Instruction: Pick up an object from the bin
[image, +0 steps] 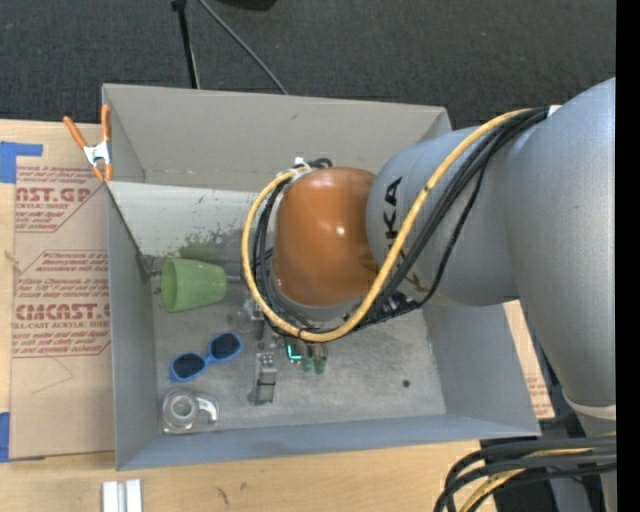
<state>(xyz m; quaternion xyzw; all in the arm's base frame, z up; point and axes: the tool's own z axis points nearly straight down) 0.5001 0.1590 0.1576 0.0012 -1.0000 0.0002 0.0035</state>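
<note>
My gripper (265, 384) hangs below the arm's orange cover, low over the bare floor at the front middle of the bin. Just to its left lie small blue sunglasses (205, 357), apart from it. A clear round container (188, 410) sits in the front left corner, left of and a little below the gripper. A green plastic cup (195, 284) lies on its side further back on the left, by the sloping wall. I see nothing in the gripper.
The arm and its orange cover, ringed with yellow and black cables, hang over the bin's middle and hide what lies beneath. Bare grey floor shows to the right of the gripper, up to the right wall.
</note>
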